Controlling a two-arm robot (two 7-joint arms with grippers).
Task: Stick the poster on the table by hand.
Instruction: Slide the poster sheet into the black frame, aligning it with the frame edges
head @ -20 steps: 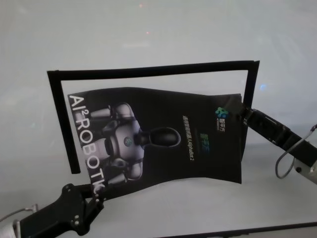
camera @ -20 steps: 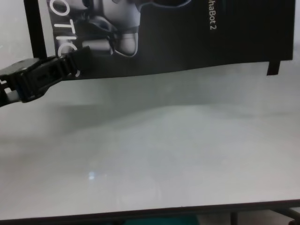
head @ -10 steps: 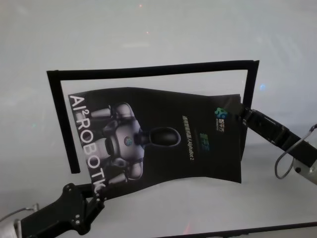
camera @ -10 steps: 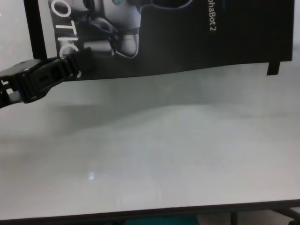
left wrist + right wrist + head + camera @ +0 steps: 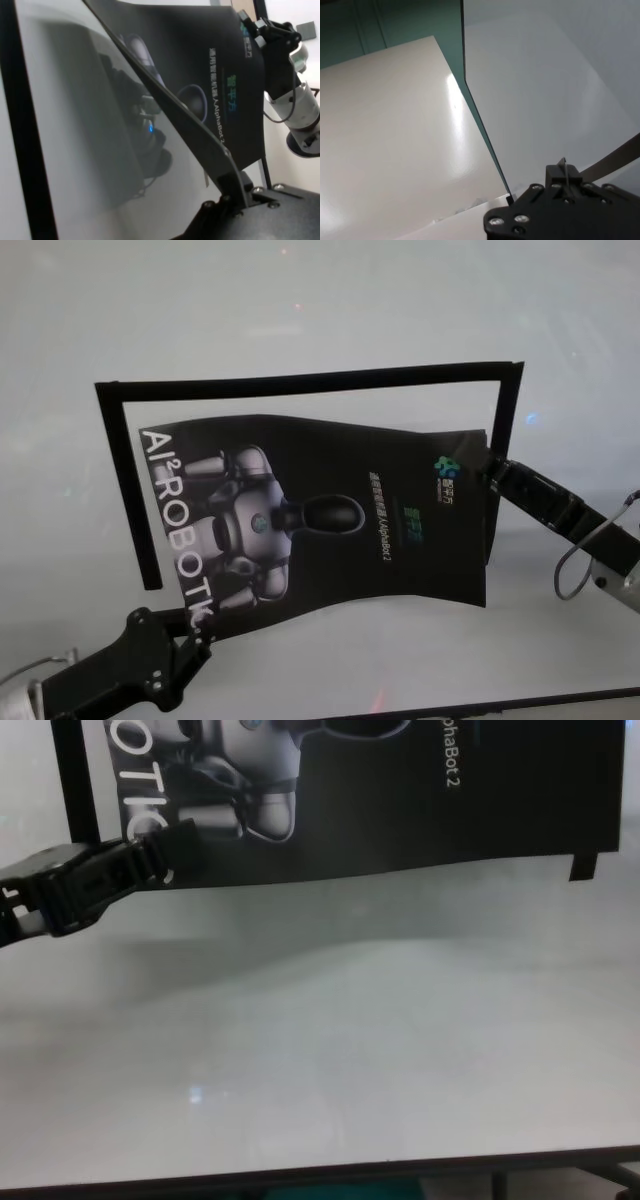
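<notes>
The poster (image 5: 330,520), a black sheet with a silver robot and white letters, hangs bowed just above the white table (image 5: 300,310). My left gripper (image 5: 197,632) is shut on its near left corner, by the big letters. My right gripper (image 5: 487,468) is shut on its far right corner. The chest view shows the poster's near edge (image 5: 400,830) lifted off the table (image 5: 350,1050), with the left gripper (image 5: 170,845) pinching it. The left wrist view shows the sheet (image 5: 200,75) stretching from my left gripper (image 5: 235,185) to the right gripper (image 5: 252,25).
Narrow plain black strips form an open frame on the table: a far strip (image 5: 310,382), a left strip (image 5: 128,490) and a right strip (image 5: 508,410). The right strip's end shows in the chest view (image 5: 583,867). The table's dark front edge (image 5: 320,1180) is near.
Almost nothing has moved. Both grippers keep their hold on the poster's corners, and the sheet stays bowed above the table.
</notes>
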